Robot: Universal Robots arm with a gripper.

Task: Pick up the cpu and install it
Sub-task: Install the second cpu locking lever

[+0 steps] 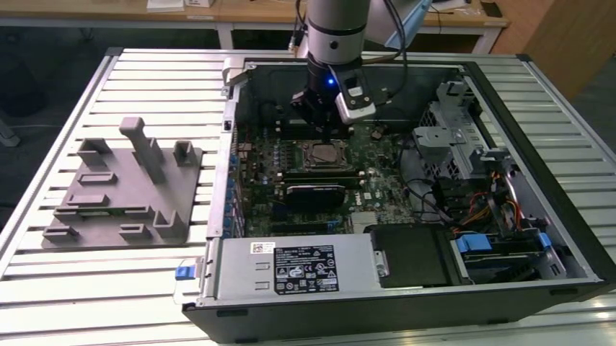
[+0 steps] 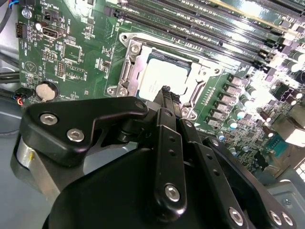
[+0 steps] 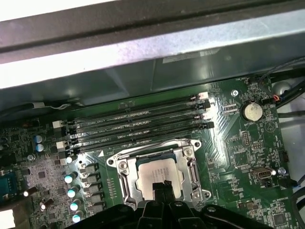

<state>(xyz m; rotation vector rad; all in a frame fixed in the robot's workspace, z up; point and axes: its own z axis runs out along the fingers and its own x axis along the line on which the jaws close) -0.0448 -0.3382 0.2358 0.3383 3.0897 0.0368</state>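
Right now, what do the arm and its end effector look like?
The arm is a silver-grey cylinder with a black band and a small blue light below it. Dark cables run down beside it. A pale grey block sits on the side of the wrist. The end effector is matte black, built of rounded plates and linkage bars joined by silver screws.

The cpu [image 3: 158, 175] has a smooth, silvery metal top (faintly satin), framed by bright metal socket bracket [image 3: 123, 181]; the claw [image 2: 166, 91] is matt black.
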